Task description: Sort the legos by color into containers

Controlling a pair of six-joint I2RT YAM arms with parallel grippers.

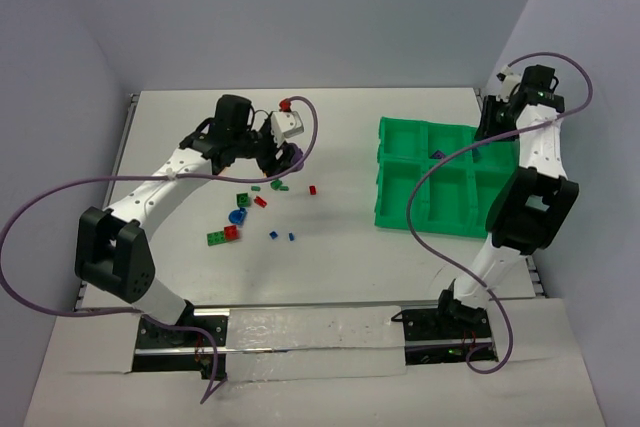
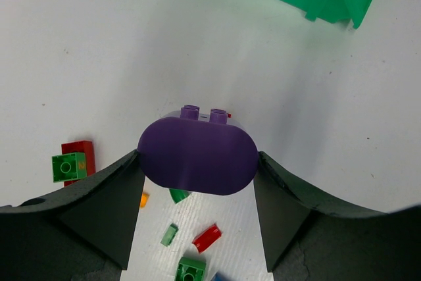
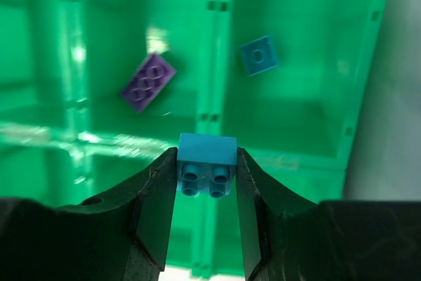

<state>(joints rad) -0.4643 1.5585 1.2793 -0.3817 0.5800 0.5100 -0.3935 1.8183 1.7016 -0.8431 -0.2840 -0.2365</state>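
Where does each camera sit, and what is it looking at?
Top: high behind, facing down at the table; left arm, right arm show.
Left wrist: faces down past the left gripper clamping a purple piece.
Right wrist: faces down into the green tray; right gripper clamps a blue brick.
Shared: every view catches the tray.

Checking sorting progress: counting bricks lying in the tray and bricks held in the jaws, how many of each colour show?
Purple: 2 (sorted purple brick, held purple brick)
Blue: 2 (sorted blue brick, held blue brick)
Total: 4
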